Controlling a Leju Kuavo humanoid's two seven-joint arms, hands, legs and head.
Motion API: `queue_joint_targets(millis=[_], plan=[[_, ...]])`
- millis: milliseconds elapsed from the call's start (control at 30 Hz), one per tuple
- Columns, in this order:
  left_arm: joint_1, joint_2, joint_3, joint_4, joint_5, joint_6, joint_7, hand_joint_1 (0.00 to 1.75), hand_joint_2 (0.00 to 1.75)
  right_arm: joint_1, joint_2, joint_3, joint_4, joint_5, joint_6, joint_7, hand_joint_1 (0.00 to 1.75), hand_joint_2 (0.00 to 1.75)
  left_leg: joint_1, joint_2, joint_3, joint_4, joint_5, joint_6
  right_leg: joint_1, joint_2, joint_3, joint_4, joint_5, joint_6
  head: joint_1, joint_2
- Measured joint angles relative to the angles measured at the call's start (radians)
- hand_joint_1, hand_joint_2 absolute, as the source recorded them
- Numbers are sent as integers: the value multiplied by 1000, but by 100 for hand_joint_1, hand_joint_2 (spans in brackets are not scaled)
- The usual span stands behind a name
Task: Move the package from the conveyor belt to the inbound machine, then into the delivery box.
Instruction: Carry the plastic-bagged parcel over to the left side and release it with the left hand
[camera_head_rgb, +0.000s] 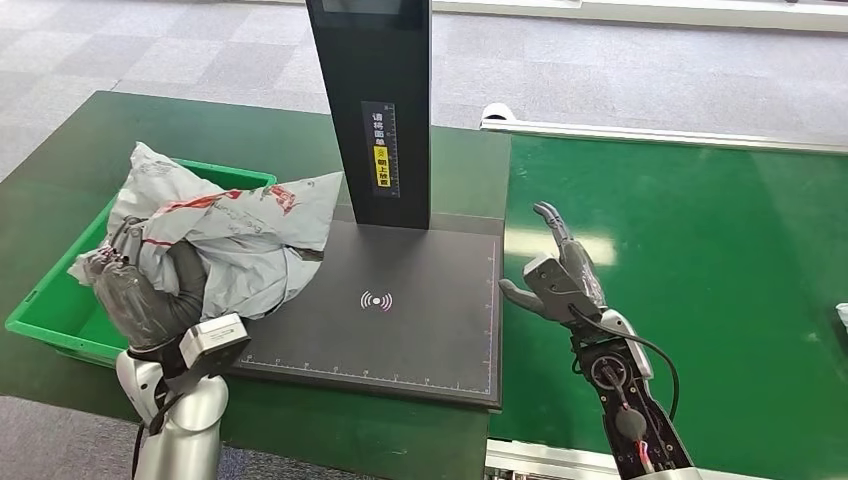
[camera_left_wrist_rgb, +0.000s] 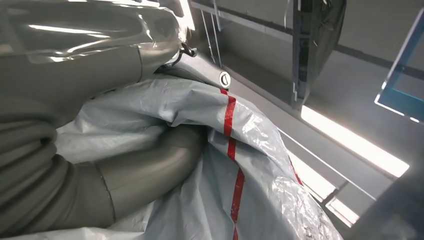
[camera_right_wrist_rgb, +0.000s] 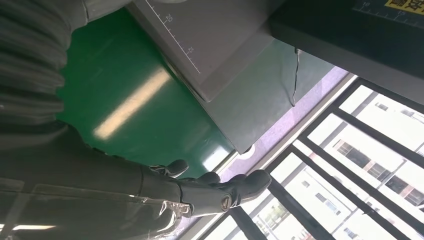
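A crumpled grey plastic package (camera_head_rgb: 240, 235) with red print hangs partly over the green delivery box (camera_head_rgb: 60, 305) and partly over the left edge of the dark inbound machine plate (camera_head_rgb: 400, 320). My left hand (camera_head_rgb: 150, 285) grips the package from below and the side; the left wrist view has the thumb (camera_left_wrist_rgb: 150, 170) pressed into the grey plastic package (camera_left_wrist_rgb: 235, 150). My right hand (camera_head_rgb: 560, 275) is open with fingers spread, above the conveyor belt (camera_head_rgb: 700, 290) just right of the plate. The same right hand (camera_right_wrist_rgb: 200, 192) holds nothing in its wrist view.
The machine's black upright column (camera_head_rgb: 372, 110) rises from the back of the plate, close to the package's right end. A green table (camera_head_rgb: 60, 150) surrounds the box. A pale object (camera_head_rgb: 842, 315) sits at the belt's far right edge. Grey floor lies beyond.
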Motion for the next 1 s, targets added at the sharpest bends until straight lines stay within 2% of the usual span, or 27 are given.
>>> queue_joint_targets(millis=[267,367,467,533,633,733,800,867,1000], plan=[[0,-10,30,-13,-13,0,0,175,175,1,-5,6,0,0,0,0,0,175,0,0,0,0,0,0,0,0,0,0,0,0,0,0],[-7,-29,68,-12,-106,0,0,175,175,4,-6,8,0,4,-2,2,0,175,0,0,0,0,0,0,0,0,0,0,0,0,0,0],[-39,-53,154,20,-278,0,19,175,175,7,-6,15,0,16,-11,8,0,175,0,0,0,0,0,0,0,0,0,0,0,0,0,0],[-66,-62,224,70,-419,0,97,175,175,8,-5,20,0,23,-16,14,0,175,0,1,0,0,0,0,0,0,0,0,0,0,0,0],[-91,-56,275,167,-556,0,319,172,175,8,-5,24,1,34,-18,23,0,175,0,1,1,0,0,0,0,1,0,0,0,0,0,0],[-112,-22,265,292,-589,-17,544,169,175,3,-3,29,6,46,-15,31,0,175,0,1,1,0,0,0,0,1,0,0,0,0,0,0],[-128,8,234,366,-596,-25,653,168,175,-7,1,32,12,53,-9,37,0,175,0,0,0,0,1,0,0,1,0,0,0,0,0,0],[-141,35,193,417,-601,-12,706,166,175,-19,5,35,19,56,-1,42,0,175,0,0,0,0,1,0,0,1,0,0,0,0,0,0],[-151,80,127,465,-593,3,739,159,175,-30,9,41,28,58,3,43,0,175,0,0,0,0,0,0,0,0,0,0,0,0,0,0]])
